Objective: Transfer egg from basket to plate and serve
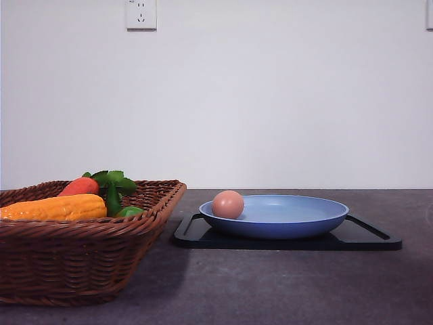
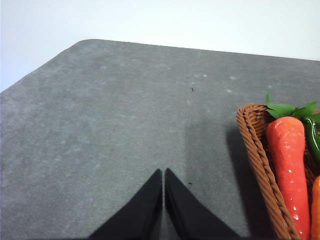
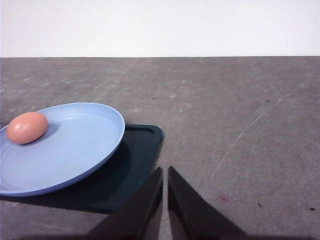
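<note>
The tan-pink egg (image 1: pixel 228 204) lies inside the light blue plate (image 1: pixel 298 220), near its left rim. The plate rests on a flat black tray (image 1: pixel 369 237). In the right wrist view the egg (image 3: pixel 27 127) sits at the far side of the plate (image 3: pixel 80 145), and my right gripper (image 3: pixel 164 172) is shut with nothing in it, over bare table beside the tray. The brown wicker basket (image 1: pixel 81 261) stands at the front left. My left gripper (image 2: pixel 163 172) is shut and empty above the grey table, beside the basket's rim (image 2: pixel 255 150).
The basket holds an orange-red carrot (image 1: pixel 79 186) with green leaves, a yellow-orange vegetable (image 1: pixel 57 207) and a green piece (image 1: pixel 128 211). The carrot (image 2: pixel 287 170) also shows in the left wrist view. A white wall with a socket (image 1: pixel 141 13) stands behind the table.
</note>
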